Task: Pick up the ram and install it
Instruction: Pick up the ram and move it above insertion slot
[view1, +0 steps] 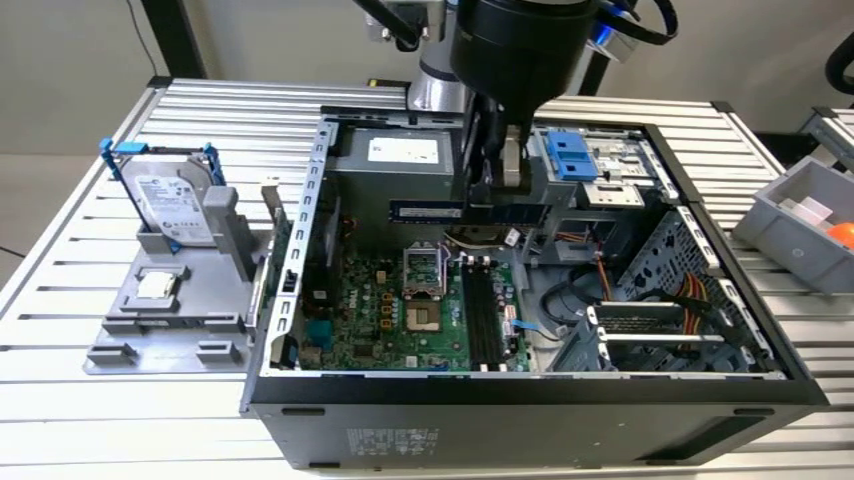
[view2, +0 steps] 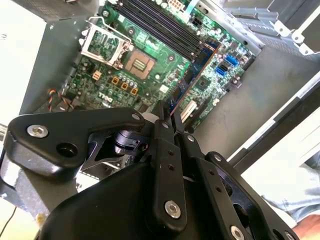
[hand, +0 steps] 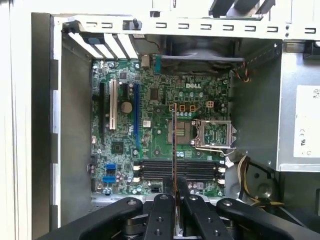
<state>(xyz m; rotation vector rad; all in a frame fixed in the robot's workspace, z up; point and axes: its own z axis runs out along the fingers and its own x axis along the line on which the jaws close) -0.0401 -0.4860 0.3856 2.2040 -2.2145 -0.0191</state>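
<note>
My pincer has its fingers drawn close together around the middle of the ram. I read that grip best in the second wrist view, where the stick runs out from the fingertips as a long blue-green board with an orange edge. In the first wrist view the pincer holds the ram edge-on. It shows as a thin line crossing the black memory slots at a right angle.

The exterior view gives me what the wrist cameras cannot. There the ram lies level, sticking out from the pincer on both sides. It sits up near the power supply, well apart from the memory slots lower on the motherboard, so it is not seated.

In that view the arm hides the fingertips, and I can't make out the contact. Outside the case, at the exterior view's left, the hard drive stands upright in its grey stand.
</note>
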